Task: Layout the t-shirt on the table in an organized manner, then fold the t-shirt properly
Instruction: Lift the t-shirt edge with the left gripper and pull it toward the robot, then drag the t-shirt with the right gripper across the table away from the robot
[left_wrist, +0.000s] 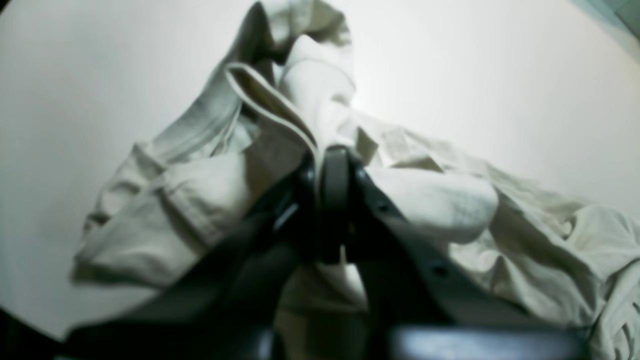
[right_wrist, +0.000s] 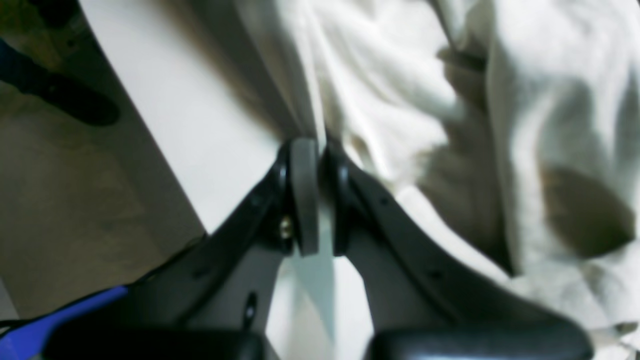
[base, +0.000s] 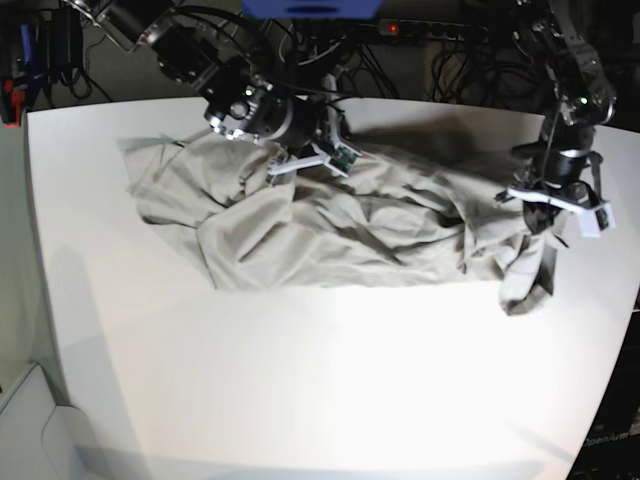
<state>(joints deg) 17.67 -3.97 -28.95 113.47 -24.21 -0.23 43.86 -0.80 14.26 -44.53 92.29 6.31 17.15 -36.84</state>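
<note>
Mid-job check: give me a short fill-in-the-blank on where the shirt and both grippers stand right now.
1. The t-shirt lies ____ on the table, not yet spread flat.
2. The left gripper is ____ on a fold of the shirt.
3. The right gripper is pinching ____.
4. In the base view, the arm holding cloth lifted at the shirt's end is on the ____ side of the picture.

Missing words: crumpled; shut; the t-shirt; right
</note>
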